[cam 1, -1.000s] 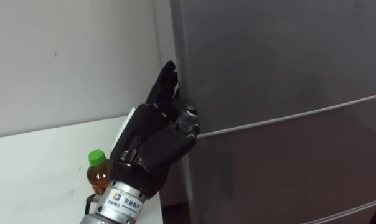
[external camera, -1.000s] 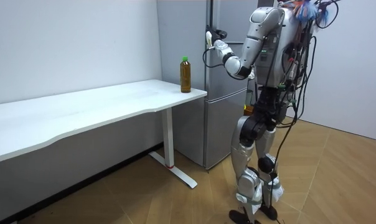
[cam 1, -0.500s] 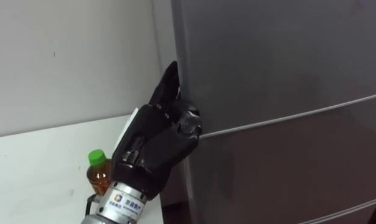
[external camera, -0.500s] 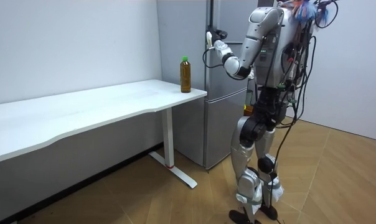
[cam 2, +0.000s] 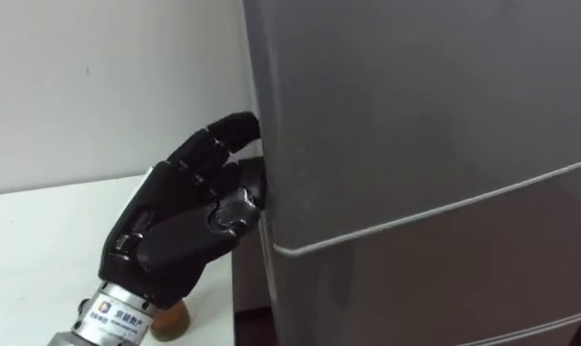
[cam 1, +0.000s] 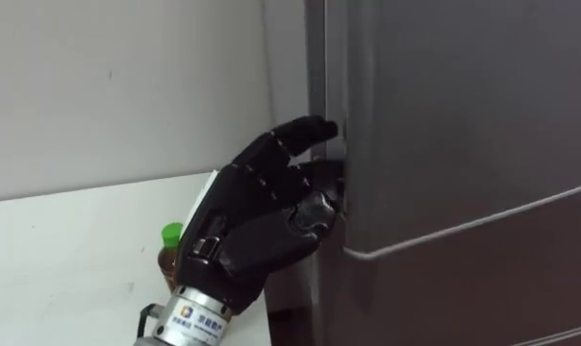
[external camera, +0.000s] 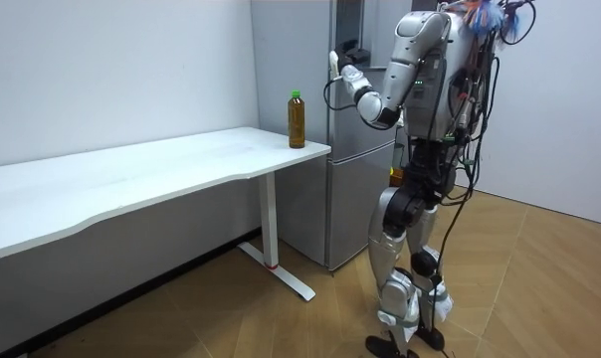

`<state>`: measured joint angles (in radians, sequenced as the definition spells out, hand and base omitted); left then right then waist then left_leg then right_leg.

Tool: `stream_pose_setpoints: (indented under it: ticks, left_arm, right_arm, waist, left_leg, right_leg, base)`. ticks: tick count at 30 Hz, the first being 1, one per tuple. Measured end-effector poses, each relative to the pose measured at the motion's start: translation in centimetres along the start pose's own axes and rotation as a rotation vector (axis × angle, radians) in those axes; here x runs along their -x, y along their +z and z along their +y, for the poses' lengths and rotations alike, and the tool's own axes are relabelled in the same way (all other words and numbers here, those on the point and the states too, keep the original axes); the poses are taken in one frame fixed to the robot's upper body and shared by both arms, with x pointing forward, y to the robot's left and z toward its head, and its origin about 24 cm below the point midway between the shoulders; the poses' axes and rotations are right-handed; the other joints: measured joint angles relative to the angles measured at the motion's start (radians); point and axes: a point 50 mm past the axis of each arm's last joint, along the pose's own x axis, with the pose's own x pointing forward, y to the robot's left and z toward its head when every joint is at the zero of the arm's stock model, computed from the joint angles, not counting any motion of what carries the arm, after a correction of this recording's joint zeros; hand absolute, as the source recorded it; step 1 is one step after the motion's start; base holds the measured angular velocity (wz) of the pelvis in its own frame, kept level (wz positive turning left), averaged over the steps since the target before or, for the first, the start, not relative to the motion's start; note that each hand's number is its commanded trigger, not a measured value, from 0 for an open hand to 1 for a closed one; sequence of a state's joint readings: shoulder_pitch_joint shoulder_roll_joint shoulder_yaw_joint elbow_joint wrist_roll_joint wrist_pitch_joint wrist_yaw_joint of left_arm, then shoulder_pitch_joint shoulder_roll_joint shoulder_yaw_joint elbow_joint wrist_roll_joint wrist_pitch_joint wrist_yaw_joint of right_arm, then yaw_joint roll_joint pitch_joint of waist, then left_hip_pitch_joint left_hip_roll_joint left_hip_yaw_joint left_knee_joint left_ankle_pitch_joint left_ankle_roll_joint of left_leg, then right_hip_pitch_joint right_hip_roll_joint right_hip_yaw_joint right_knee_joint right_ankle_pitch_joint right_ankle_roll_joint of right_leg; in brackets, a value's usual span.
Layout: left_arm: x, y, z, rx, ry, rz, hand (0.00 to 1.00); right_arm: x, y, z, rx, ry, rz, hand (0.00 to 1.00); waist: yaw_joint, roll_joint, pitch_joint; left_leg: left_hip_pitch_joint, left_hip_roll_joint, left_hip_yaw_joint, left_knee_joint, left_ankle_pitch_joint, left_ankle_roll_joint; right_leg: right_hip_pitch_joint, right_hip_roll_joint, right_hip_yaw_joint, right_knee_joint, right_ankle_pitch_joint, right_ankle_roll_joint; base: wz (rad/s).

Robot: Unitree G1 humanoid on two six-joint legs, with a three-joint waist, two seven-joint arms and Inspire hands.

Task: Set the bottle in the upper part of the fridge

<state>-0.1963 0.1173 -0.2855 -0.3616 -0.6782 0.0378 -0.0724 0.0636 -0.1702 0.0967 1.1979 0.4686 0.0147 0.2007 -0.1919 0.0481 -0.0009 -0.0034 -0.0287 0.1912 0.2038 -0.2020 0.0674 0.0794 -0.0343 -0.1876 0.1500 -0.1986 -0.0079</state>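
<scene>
Nearest to you, your left hand (cam 1: pixel 262 207) is raised at the left edge of the fridge (external camera: pixel 310 199). Its fingers (cam 1: pixel 295 135) are bent and hooked on the side edge of the upper door (cam 1: pixel 444 115). The tips are tucked out of sight behind that edge, and the thumb is folded beneath them, just above the lower door (cam 1: pixel 483 288). In the room view the upper door looks slightly ajar, with a dark opening at its top. The hand grips the door edge and nothing else.

Just past your wrist, left of the fridge, the bottle (cam 1: pixel 170 252) stands upright. It has a green cap and amber liquid inside. It rests on the white table (cam 1: pixel 69 250), at the corner nearest the fridge. Beyond it is a bare pale wall (cam 1: pixel 98 86).

These are the risks as I judge them:
- **Slipping grip:** the hold looks shallow, on the fingertips only. A quick pull could slip them off and let the door fall shut.
- **Knocking the bottle:** your forearm passes right beside the bottle. Drawing the arm back low or wide could tip it over or push it off the table.
- **Blocked door:** you stand close to the fridge front, so the door may meet your body before it opens far enough.

Pull slowly and mind the elbow.
</scene>
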Motion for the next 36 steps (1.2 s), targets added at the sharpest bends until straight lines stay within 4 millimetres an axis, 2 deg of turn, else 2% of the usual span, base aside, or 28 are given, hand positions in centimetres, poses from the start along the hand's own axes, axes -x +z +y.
stream_pose_setpoints:
  ticks: [3,4,5,8,11,13,15,22,27,33,36]
  left_arm:
    - [0.1,-0.1,-1.0,0.006,-0.075,0.013,0.53]
    - [0.1,-0.2,-1.2,0.007,-0.085,0.017,0.51]
    - [0.0,-0.3,-1.5,0.014,-0.104,0.022,0.38]
    - [0.1,-0.7,-2.0,0.028,-0.143,0.044,0.19]
    - [0.1,-1.0,-2.5,0.035,-0.184,0.055,0.12]
    - [0.1,-1.1,-2.7,0.039,-0.210,0.064,0.11]
    - [0.2,-1.4,-3.2,0.045,-0.259,0.085,0.10]
    - [0.4,-1.6,-3.7,0.049,-0.355,0.105,0.07]
    - [0.3,-1.6,-3.9,0.048,-0.387,0.102,0.00]
    - [0.3,-1.5,-3.9,0.050,-0.396,0.101,0.00]
    - [0.3,-1.6,-4.2,0.050,-0.406,0.106,0.00]
  right_arm:
    - [0.0,0.2,0.0,0.004,-0.001,-0.005,0.00]
    - [0.0,0.2,0.0,0.005,-0.001,-0.005,0.00]
    - [0.0,0.3,-0.1,0.006,-0.002,-0.006,0.00]
    - [0.0,0.1,-0.1,0.004,-0.004,-0.004,0.00]
    - [0.0,0.2,-0.1,0.006,-0.003,-0.008,0.00]
    - [0.1,0.3,-0.3,0.008,-0.006,-0.010,0.00]
    - [0.1,0.4,-0.5,0.009,-0.009,-0.010,0.00]
    - [0.2,0.4,-0.6,0.010,-0.014,-0.012,0.00]
    - [0.1,0.5,-0.6,0.011,-0.004,-0.014,0.00]
    - [0.1,0.6,-0.5,0.010,-0.002,-0.014,0.00]
    - [0.1,0.6,-0.6,0.009,-0.006,-0.012,0.00]
  waist:
    - [0.001,0.000,-0.0002]
    - [0.001,0.000,-0.0002]
    - [0.000,0.000,-0.0002]
    - [-0.002,0.001,0.0002]
    - [-0.015,0.000,0.0014]
    - [-0.023,0.009,-0.0032]
    - [-0.026,0.015,-0.0019]
    - [-0.029,0.012,0.0008]
    - [-0.030,0.002,0.0081]
    - [-0.030,0.003,0.0076]
    - [-0.029,0.009,0.0049]
  left_leg:
    - [-0.001,0.001,0.003,0.000,0.000,0.000]
    - [-0.001,0.001,0.003,0.000,0.000,0.000]
    - [-0.001,0.001,0.004,0.000,-0.001,0.002]
    - [0.002,0.002,0.011,0.001,-0.001,0.003]
    - [0.010,0.002,0.012,0.001,-0.001,0.004]
    - [0.014,0.002,0.015,0.000,-0.001,0.004]
    - [0.022,0.004,0.020,-0.002,-0.001,0.004]
    - [0.030,0.007,0.026,-0.006,-0.001,0.003]
    - [0.030,0.006,0.026,-0.012,-0.001,0.003]
    - [0.028,0.004,0.027,-0.015,-0.001,0.003]
    - [0.027,0.004,0.027,-0.015,-0.001,0.003]
  right_leg:
    - [-0.006,0.001,0.011,0.007,0.000,0.000]
    - [-0.007,0.001,0.013,0.009,0.000,0.000]
    - [-0.008,0.000,0.014,0.012,0.000,0.000]
    - [-0.012,0.000,0.021,0.020,0.000,0.000]
    - [-0.007,0.000,0.021,0.021,0.001,0.001]
    - [-0.007,0.000,0.023,0.023,0.001,0.001]
    - [-0.004,0.001,0.025,0.023,0.001,0.000]
    - [-0.008,0.004,0.044,0.019,0.000,-0.002]
    - [-0.013,0.005,0.048,0.016,0.000,-0.002]
    - [-0.013,0.005,0.049,0.015,0.000,-0.002]
    - [-0.009,0.005,0.048,0.005,0.001,-0.002]
  base:
    - [-0.01]
    - [-0.05]
    - [-0.05]
    - [-0.09]
    - [-0.09]
    - [-0.09]
    - [-0.13]
    - [-0.11]
    - [-0.04]
    - [0.00]
    - [0.00]
